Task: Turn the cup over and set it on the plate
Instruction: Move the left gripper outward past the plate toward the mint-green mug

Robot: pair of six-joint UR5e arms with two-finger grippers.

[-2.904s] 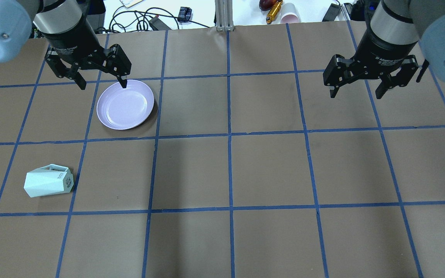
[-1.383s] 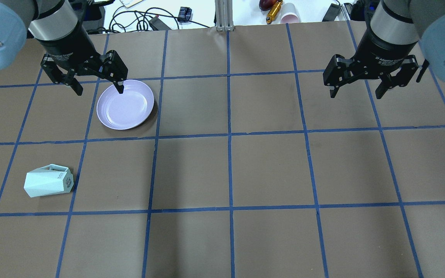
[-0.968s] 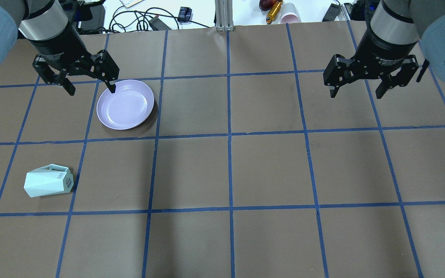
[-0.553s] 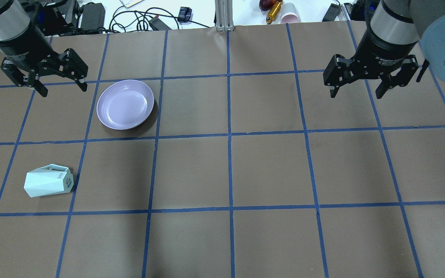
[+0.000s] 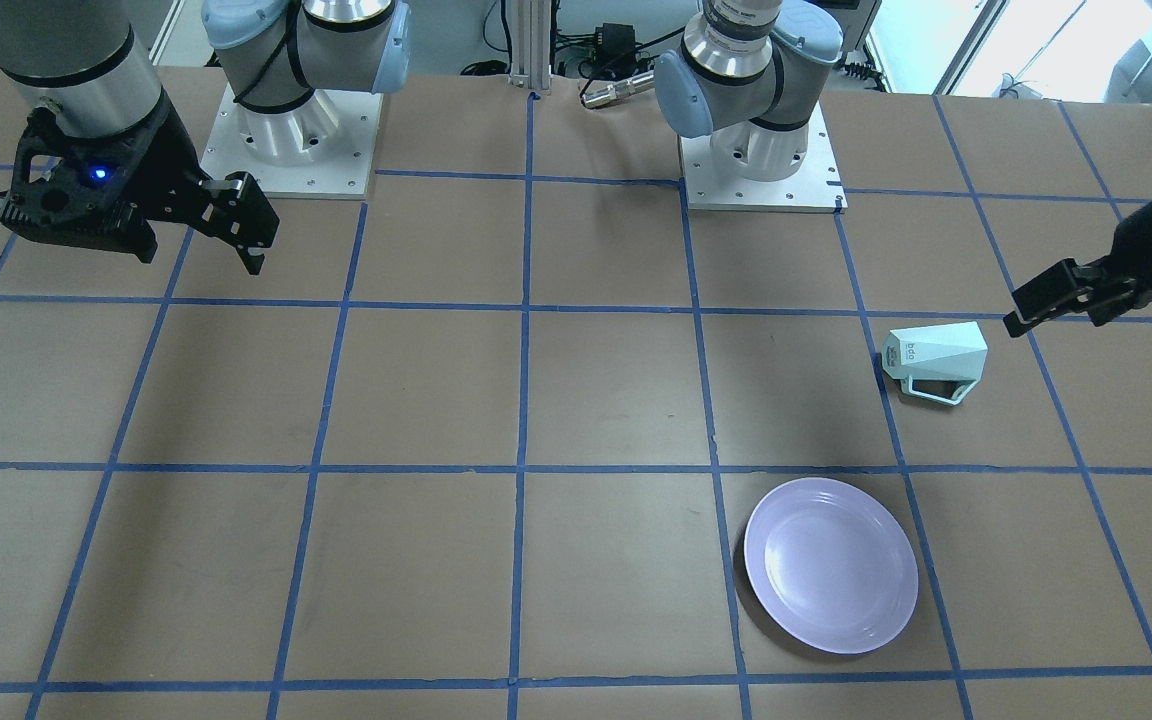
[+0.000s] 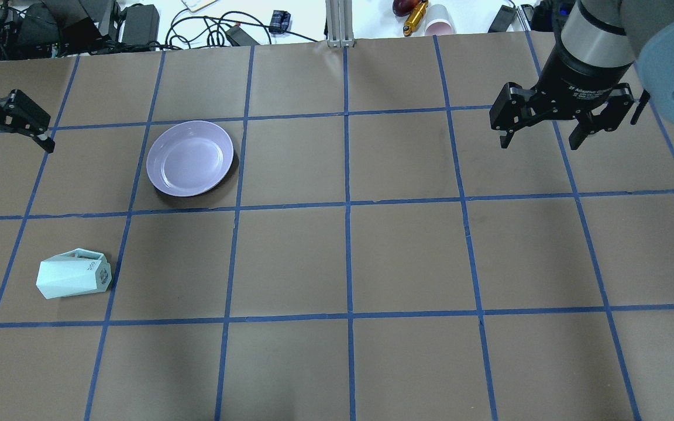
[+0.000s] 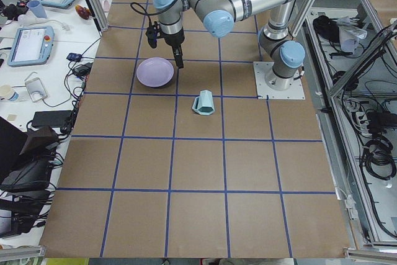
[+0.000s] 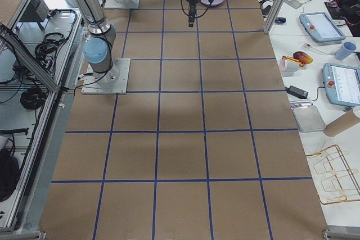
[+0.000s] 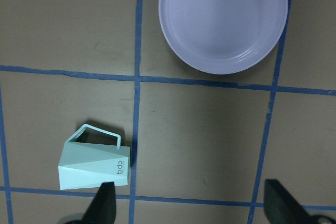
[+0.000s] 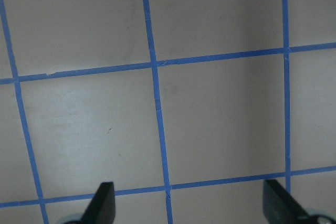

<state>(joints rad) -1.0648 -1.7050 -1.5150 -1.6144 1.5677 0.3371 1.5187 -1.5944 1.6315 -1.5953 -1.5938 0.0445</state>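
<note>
The left end effector (image 6: pixel 20 153) hangs above the surface (image 6: pixel 407 257) with its two fingers spread wide and nothing in them. The cup (image 6: pixel 74 279) lies on its side, below it and a bit nearer the robot. In the wrist view the cup sits close to one finger, not between the two. The plate (image 6: pixel 189 158) is off to the inner side of this end effector, well apart from the cup. The right end effector (image 6: pixel 539 143) is far from both, fingers spread too, holding nothing. I think the job is at the reaching step. Next, the left end effector should move over until the cup is between its fingers, go down, squeeze it, then lift and turn it upright for the plate.
</note>
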